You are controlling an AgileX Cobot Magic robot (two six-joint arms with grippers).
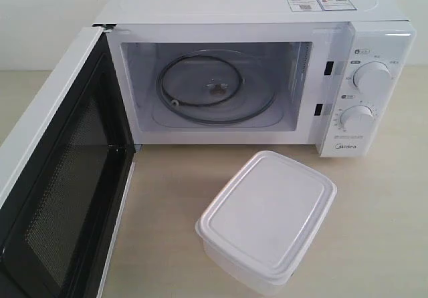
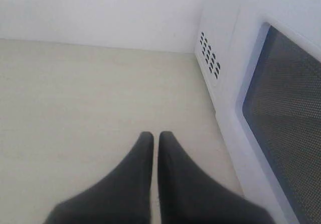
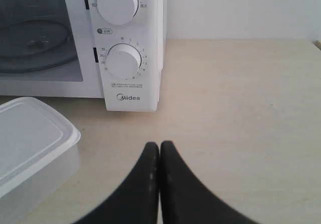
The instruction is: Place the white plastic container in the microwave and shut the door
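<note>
The white plastic container, lid on, sits on the table in front of the microwave, left of its dial panel. The door stands swung wide open to the left, its black mesh inner face showing; the glass turntable inside is bare. Neither gripper shows in the exterior view. My left gripper is shut and empty over bare table, beside the door's outer window. My right gripper is shut and empty, to the right of the container and short of the microwave's front.
A pale wooden table carries everything. A white wall stands behind. The microwave's side vents face the left gripper. Bare tabletop lies right of the microwave.
</note>
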